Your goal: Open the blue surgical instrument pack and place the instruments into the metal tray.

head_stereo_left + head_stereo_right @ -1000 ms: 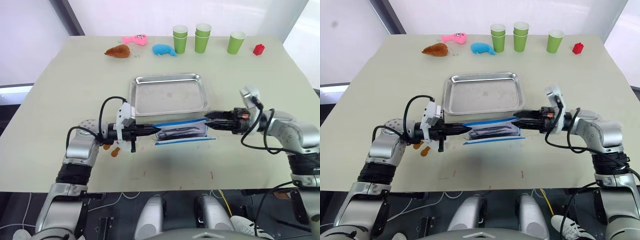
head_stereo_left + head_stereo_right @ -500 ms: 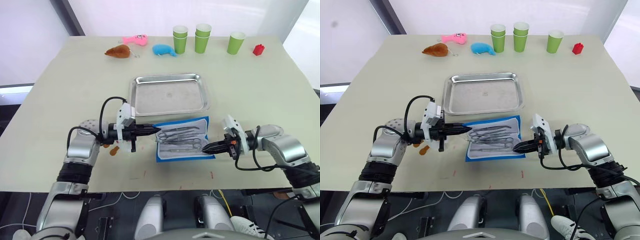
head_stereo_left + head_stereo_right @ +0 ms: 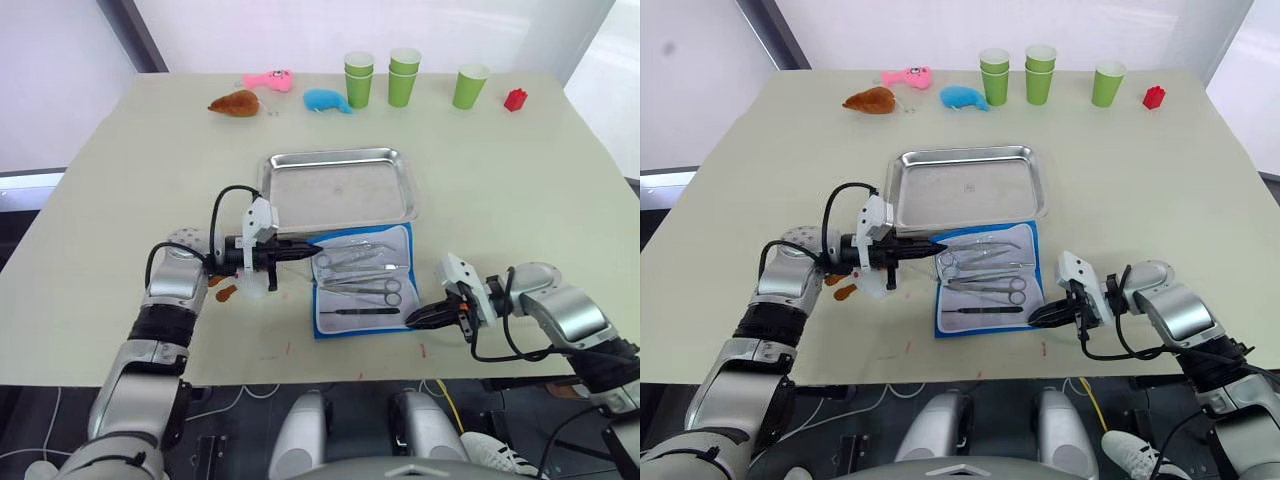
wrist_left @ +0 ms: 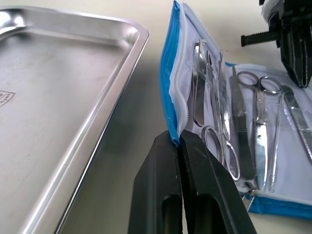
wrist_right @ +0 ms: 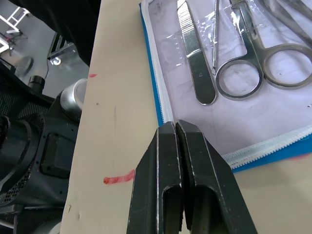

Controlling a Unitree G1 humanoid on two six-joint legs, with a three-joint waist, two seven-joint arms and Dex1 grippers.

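Tabletop: pack (image 3: 362,281) (lying open) pinched between both grippers

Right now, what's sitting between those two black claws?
The opened blue surgical instrument pack, its instruments showing. The left gripper and right gripper pinch opposite edges, seen in the left eye view.

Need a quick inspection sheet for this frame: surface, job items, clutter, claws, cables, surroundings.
Surface: beige table, small red marks near the front edge.
Job's things: blue pack lies open beside the metal tray; instruments in the pack; tray holds none.
Clutter: green cups, red block, plush toys along the far edge.
Claws: left claw shut on the pack's edge; right claw shut at its front corner.
Cables: black leads on both forearms.
Surroundings: bright panels beyond the far edge; floor with dark equipment beside the table.
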